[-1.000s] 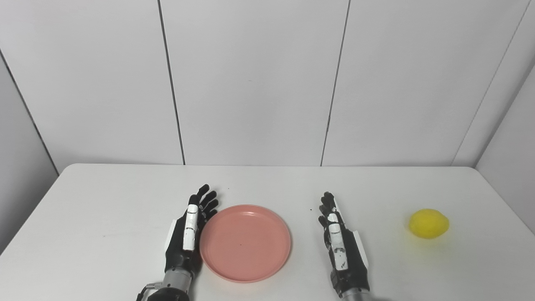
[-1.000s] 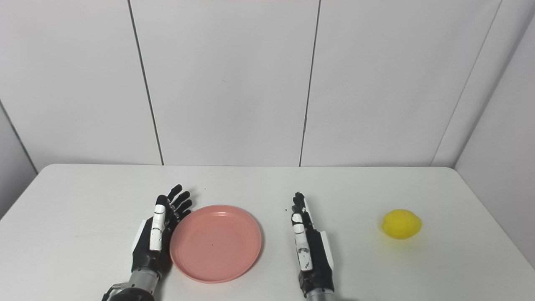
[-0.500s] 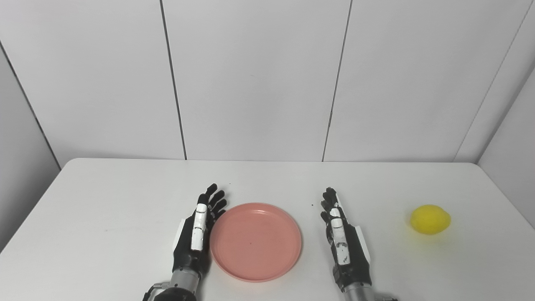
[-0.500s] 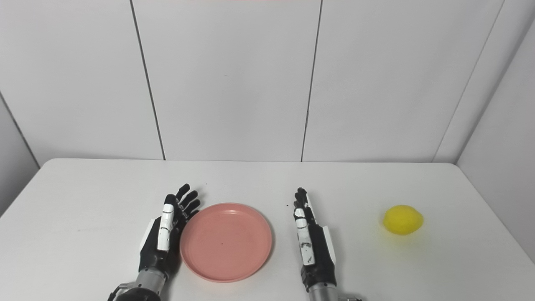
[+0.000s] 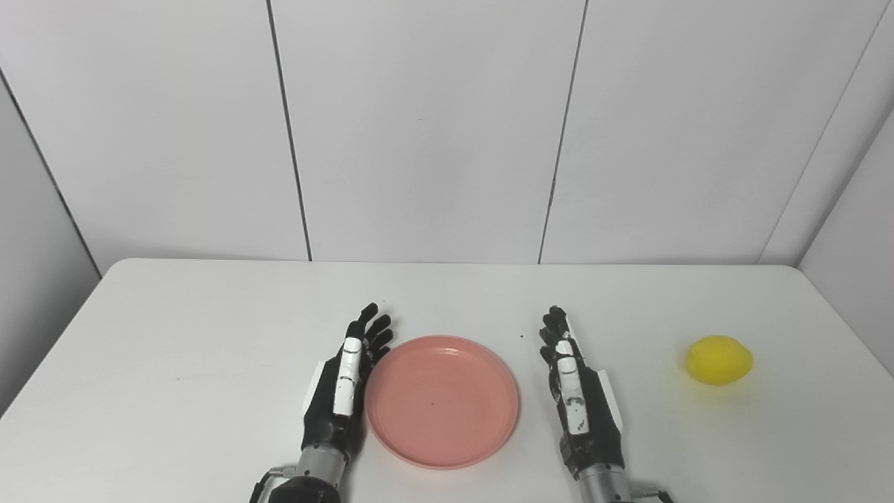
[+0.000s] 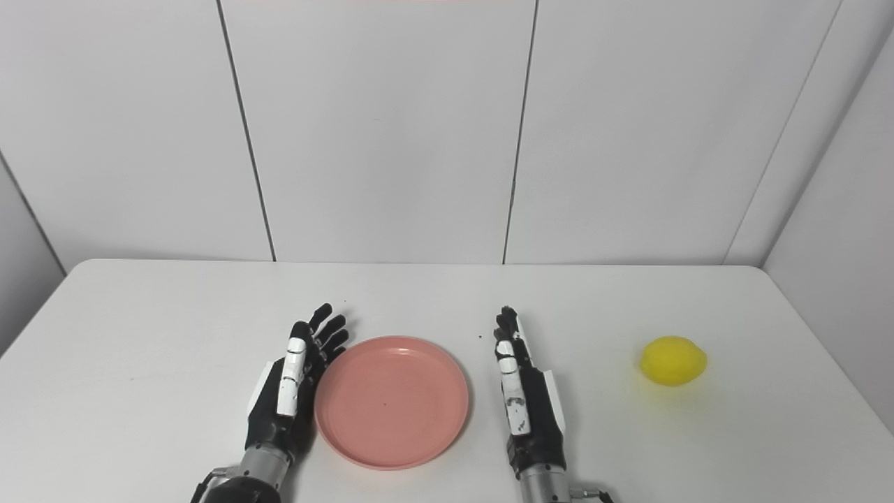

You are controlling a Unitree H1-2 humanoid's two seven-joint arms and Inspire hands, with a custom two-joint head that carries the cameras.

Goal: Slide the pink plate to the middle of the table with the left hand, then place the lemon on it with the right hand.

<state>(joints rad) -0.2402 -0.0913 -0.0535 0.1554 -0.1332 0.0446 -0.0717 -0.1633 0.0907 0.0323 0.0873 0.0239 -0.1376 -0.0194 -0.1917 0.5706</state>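
The left robot hand [image 5: 340, 391], open and empty, is pressing edge-on against the round pink plastic plate [image 5: 442, 400], sliding it toward the desk's [image 5: 174, 335] middle; next, releasing.

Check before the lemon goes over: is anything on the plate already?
Nothing sits on the plate apart from a tiny dark speck near its middle. The lemon rests on the table, far right. The underside is hidden.

The plate [image 5: 441, 400] lies on the table [image 5: 174, 328], toward its near edge; the left hand [image 5: 342, 384] rests against the plate's left rim; the right hand [image 5: 578, 398] lies just right of the plate, apart from it; the lemon [image 5: 718, 360] sits well right of the plate, beyond the right hand.
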